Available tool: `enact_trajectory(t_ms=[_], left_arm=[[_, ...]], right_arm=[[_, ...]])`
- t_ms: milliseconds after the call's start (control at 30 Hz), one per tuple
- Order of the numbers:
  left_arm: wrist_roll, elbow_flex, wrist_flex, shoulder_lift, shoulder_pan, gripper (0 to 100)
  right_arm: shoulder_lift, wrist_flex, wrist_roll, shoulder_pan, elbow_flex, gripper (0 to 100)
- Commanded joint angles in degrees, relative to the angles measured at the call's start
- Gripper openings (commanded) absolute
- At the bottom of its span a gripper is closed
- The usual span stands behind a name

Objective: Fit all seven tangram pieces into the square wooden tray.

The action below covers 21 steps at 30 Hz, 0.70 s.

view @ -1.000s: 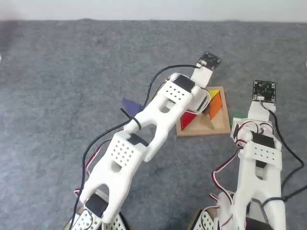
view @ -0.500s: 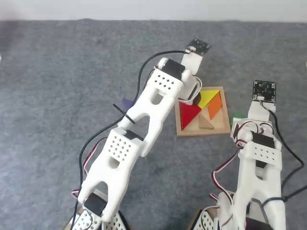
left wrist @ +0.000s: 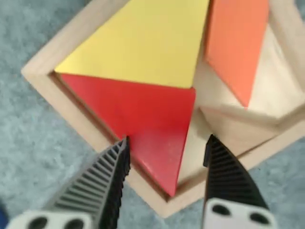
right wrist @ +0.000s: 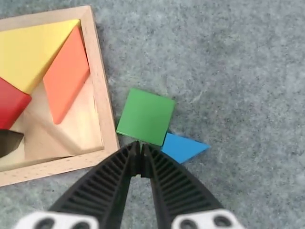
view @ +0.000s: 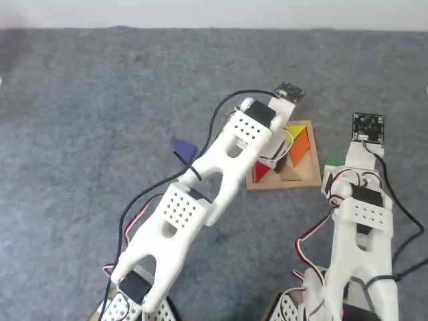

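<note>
The square wooden tray [view: 284, 184] lies right of the table's middle. In it are a yellow triangle [left wrist: 143, 43], a red triangle [left wrist: 147, 114] and an orange piece [left wrist: 236, 43], with bare wood beside them. My left gripper [left wrist: 167, 140] hangs open just above the red triangle's corner, holding nothing. A green square [right wrist: 146, 117] and a small blue triangle [right wrist: 183, 147] lie on the carpet just outside the tray's rim [right wrist: 97, 81]. My right gripper [right wrist: 140, 147] is shut and empty, close to the green square's near edge.
A dark blue-purple piece [view: 184, 147] lies on the grey carpet left of the tray, beside the left arm [view: 221, 160]. The right arm [view: 361, 207] stands at the right, near the green square [view: 331, 162]. Open carpet stretches to the left and far side.
The left arm shifted a little to the left over the tray, then came back and now covers part of it. The right arm has kept still.
</note>
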Motion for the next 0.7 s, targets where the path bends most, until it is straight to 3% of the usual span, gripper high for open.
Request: enact_trajectory(t_ms=[0,367,467,667], left_arm=[[0.26,-3.74,-1.93,0.44,-0.35,24],[-3.69,-6.64,-7.21,0.44,-1.49,24],[-3.96,-8.48,-7.30,-0.79,-3.16,24],[1.93,-26.42,8.09,-9.49,-16.53,24]], right_arm=[[0.04,0.22,0.70,-0.40,-2.20,2.0],[0.04,0.22,0.70,-0.66,-2.02,2.0],[0.22,1.80,3.78,-3.47,-2.02,1.9],[9.36,14.37,8.18,-7.87,-13.54,1.9]])
